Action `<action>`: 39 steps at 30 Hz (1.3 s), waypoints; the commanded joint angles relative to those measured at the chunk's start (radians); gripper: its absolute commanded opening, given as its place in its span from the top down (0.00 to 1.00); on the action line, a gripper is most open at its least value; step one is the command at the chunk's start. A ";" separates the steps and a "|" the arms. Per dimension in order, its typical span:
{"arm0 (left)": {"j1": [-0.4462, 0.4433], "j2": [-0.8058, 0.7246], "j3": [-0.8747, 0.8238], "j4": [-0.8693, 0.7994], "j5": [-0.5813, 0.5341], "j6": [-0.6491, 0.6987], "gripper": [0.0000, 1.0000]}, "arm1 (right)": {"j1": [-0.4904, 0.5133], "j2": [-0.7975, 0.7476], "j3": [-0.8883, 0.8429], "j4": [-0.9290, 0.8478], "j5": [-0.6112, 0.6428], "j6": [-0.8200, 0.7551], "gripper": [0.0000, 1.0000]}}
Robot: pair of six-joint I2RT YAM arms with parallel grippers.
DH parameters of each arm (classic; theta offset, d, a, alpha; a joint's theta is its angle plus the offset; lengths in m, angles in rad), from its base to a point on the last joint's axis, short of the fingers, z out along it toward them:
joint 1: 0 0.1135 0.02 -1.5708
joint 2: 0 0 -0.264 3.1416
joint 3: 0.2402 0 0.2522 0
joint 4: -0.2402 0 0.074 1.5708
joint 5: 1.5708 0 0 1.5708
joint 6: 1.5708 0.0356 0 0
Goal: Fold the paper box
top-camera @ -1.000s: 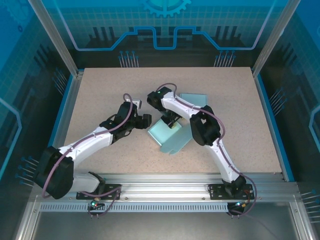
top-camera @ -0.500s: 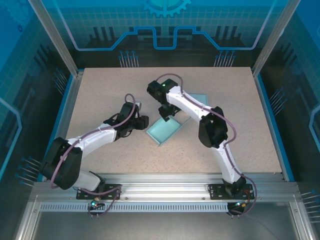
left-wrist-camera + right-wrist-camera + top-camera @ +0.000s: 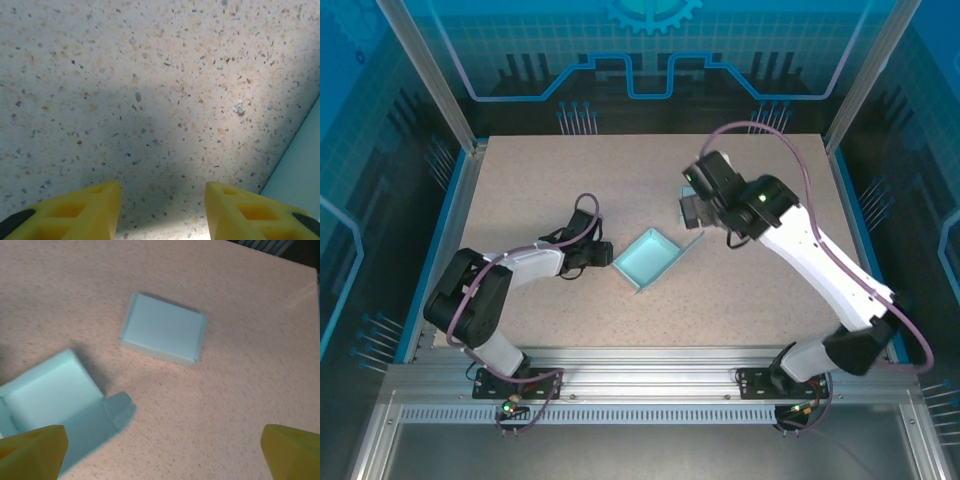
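The paper box is a light teal open tray lying flat mid-table, with one flap sticking out to its right. My left gripper rests low on the table just left of the box. Its yellow fingers stand apart over bare tabletop, and the box's edge is at the right. My right gripper hovers behind and right of the box, wide open and empty. Below it I see the box and its flap.
A second, flat teal paper box lies on the table behind the first one. Speckled tabletop stretches out on all sides, bounded by blue-edged frame rails and the metal rail at the near edge.
My right arm has let go of the box, lifted and swung back to the right, opening wide. The box now lies flat as a tray. My left gripper has narrowed and settled beside it.
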 commanded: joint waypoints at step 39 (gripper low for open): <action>-0.286 0.176 0.402 -0.149 0.079 0.523 0.37 | -0.115 -0.691 -0.672 0.120 0.136 0.470 0.00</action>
